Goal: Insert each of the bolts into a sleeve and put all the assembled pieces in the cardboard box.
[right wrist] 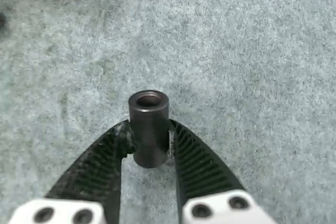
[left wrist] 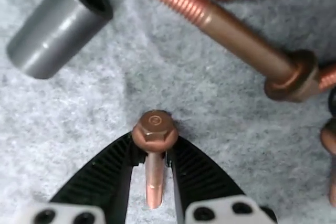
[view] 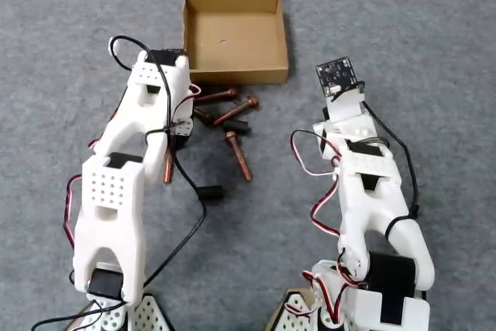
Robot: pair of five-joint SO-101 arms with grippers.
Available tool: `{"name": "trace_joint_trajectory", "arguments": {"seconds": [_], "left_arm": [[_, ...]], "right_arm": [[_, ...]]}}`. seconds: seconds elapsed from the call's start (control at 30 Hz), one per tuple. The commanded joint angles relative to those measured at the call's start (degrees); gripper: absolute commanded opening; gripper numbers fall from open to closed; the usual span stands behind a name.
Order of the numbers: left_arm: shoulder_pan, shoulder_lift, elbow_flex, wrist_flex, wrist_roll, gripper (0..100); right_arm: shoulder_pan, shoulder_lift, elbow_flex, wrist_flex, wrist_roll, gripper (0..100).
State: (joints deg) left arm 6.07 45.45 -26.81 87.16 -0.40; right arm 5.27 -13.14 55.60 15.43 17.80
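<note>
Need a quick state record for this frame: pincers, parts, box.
left pincer: shut on bolt, shank between the fingers, head past the tips
right pincer: shut on sleeve, open bore facing the wrist camera
cardboard box: far side of table, open top
loose bolts: lying on table near the box
loose sleeve: lying on table by the left arm

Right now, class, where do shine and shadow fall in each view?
Left wrist view: a pale streak of shine runs along the loose grey sleeve, and the held bolt catches light on its head. Right wrist view: the held sleeve has a dark bore and a lit rim. High view: soft, faint shadows on the table.
</note>
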Motion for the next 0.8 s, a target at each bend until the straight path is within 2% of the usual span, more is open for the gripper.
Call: {"name": "trace_joint_trajectory", "arguments": {"seconds": [0.0,0.27,0.4,0.6,0.77], "left_arm": [[1.0,-6.2,8.8,-8.0,0.6,2],[1.1,-28.2,38.6,-29.5,2.1,5],[0.8,-35.1,48.3,-36.3,2.5,6],[0.2,-36.8,51.5,-40.8,7.8,6],[-0.4,-36.7,52.2,-43.7,8.2,5]], "right_arm": [[-0.3,-0.2,-2.0,-1.3,-0.5,0.2],[-0.3,-0.2,-2.0,-1.3,-0.5,0.2],[-0.3,-0.2,-2.0,-1.3,-0.5,0.2],[-0.3,-0.2,-2.0,-1.2,-0.5,0.2],[-0.3,-0.2,-2.0,-1.1,-0.5,0.2]]}}
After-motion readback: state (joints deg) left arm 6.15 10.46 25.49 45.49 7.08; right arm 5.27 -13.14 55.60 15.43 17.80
